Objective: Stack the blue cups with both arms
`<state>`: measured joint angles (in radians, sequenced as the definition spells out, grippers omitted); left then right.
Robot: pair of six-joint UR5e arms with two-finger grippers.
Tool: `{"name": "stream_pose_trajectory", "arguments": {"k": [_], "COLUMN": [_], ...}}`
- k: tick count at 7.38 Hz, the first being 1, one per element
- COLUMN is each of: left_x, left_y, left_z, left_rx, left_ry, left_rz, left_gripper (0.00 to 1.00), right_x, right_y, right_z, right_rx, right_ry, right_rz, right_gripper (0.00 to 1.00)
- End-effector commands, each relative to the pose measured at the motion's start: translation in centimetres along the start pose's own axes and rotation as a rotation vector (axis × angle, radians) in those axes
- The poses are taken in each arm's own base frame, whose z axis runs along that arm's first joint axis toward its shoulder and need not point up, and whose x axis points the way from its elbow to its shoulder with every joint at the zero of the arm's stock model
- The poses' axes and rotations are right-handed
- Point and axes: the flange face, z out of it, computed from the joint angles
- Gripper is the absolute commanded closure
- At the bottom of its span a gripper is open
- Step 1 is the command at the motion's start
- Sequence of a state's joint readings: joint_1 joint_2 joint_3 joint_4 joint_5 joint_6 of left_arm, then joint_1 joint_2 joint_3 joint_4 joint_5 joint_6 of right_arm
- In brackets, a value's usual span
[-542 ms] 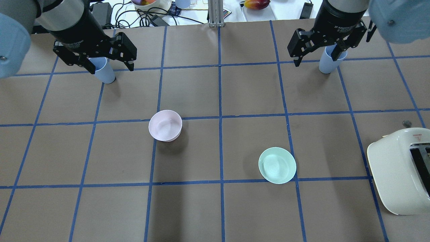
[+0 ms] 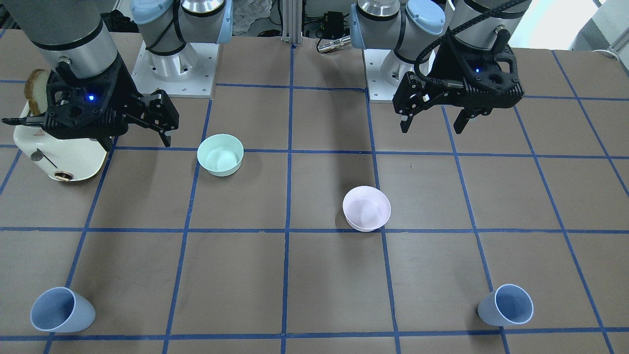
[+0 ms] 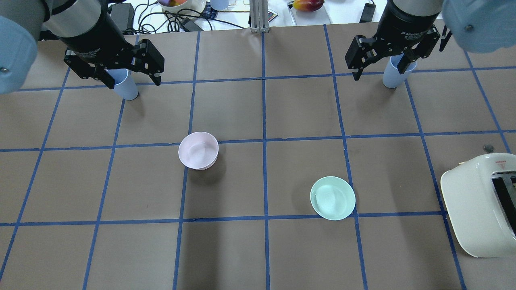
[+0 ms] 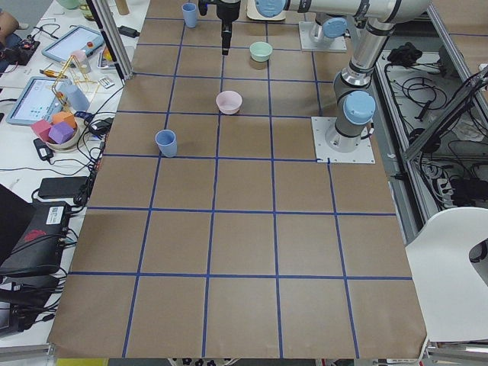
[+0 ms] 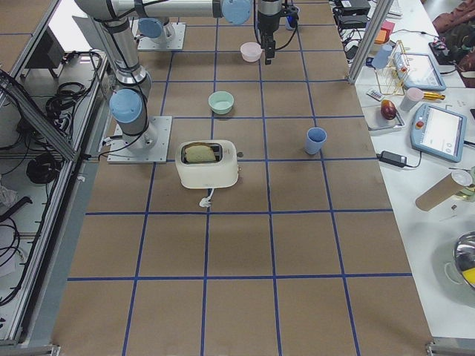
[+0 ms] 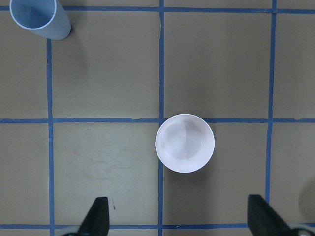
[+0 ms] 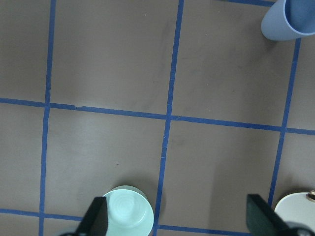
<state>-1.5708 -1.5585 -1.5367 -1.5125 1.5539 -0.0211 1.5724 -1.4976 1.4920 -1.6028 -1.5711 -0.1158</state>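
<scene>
Two pale blue cups stand upright on the table's far side. One cup is on the left, the other cup on the right. My left gripper hangs open and empty high over the table, roughly above the pink bowl; its cup lies well ahead of it. My right gripper is open and empty too, high up near the green bowl, far short of its cup.
A pink bowl sits left of centre and a mint-green bowl right of centre. A cream toaster with bread stands near the robot's right edge. Cables and clutter lie beyond the far edge.
</scene>
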Motion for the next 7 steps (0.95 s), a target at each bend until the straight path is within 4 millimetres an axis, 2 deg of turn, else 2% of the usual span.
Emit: {"name": "stream_pose_trajectory", "arguments": {"k": [1,3,4,5,7], "left_x": [0.0,0.1,0.1,0.0,-0.6], "left_y": [0.0,-0.6,-1.8,-3.5,-9.7], "left_z": [-0.1,-0.6,-0.3,1.1,7.3], "left_rx": [0.001,0.007,0.000,-0.017,0.003], "left_ry": [0.000,0.003,0.002,0.004,-0.003], "left_rz": [0.001,0.001,0.001,-0.001,0.029], "left_gripper": [0.00,0.00,0.00,0.00,0.00], "right_x": [0.0,0.0,0.1,0.1,0.3], "right_y": [0.0,0.0,-0.1,0.0,-0.1], "right_z": [0.0,-0.1,0.0,-0.2,0.0], "right_rx": [0.001,0.002,0.002,0.004,0.001], "right_ry": [0.001,0.001,0.002,0.002,0.000], "right_rz": [-0.002,-0.002,-0.001,-0.001,0.002], "right_gripper": [0.00,0.00,0.00,0.00,0.00]}}
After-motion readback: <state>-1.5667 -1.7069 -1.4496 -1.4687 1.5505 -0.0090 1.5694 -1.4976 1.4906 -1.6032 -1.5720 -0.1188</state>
